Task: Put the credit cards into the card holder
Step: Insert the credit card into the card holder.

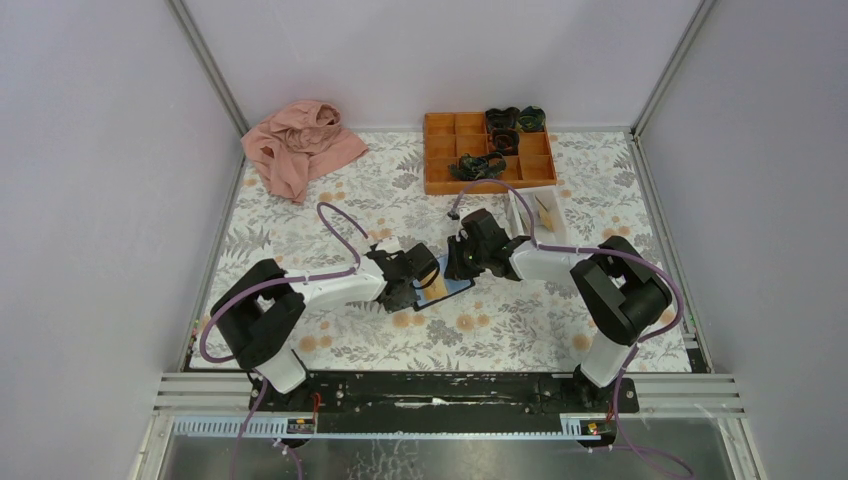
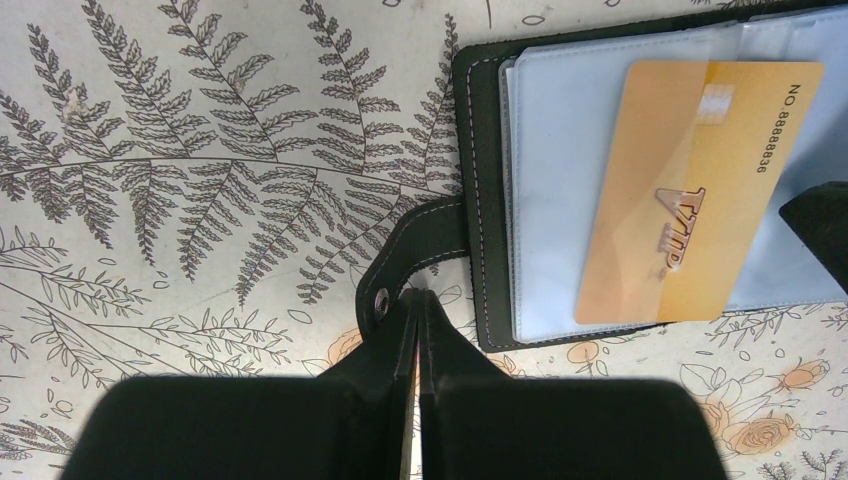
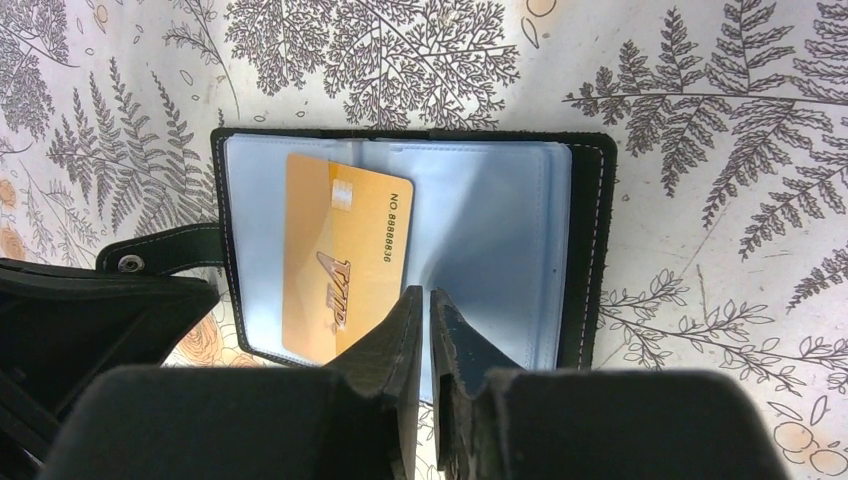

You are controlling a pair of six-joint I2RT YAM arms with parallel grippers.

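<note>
Under your right gripper (image 3: 428,300) lies the card holder (image 3: 585,250), spread open flat on the fern-print table cover (image 3: 700,120), its light-blue pocket panels facing up. The gripper's two fingers stand all but together, with only a thin slit between them, and nothing shows in that slit. Their tips sit over the middle of the blue panels.

Just beside those tips, on the side toward your left gripper (image 2: 418,300), an orange-yellow credit card (image 3: 330,250) rests on the blue panel. It is slightly tilted, and its near corner is covered by one right fingertip. From the left wrist view, part of the card looks to lie under a clear pocket layer, but you cannot tell how far it is tucked in.

Your left gripper is at the holder's outer side, off the panels. Its fingers are pressed together, and their tips meet at the end of the black closing strap (image 2: 430,235), right beside the metal snap (image 2: 381,297). Whether they pinch the strap or only press on it cannot be told.

Beyond both grippers, well apart from the holder, an orange compartment tray (image 1: 440,150) stands at the far edge of the table. A small white tray (image 1: 522,215) sits near your right arm, and a pink cloth (image 1: 300,150) is bunched in the far corner past your left gripper.
</note>
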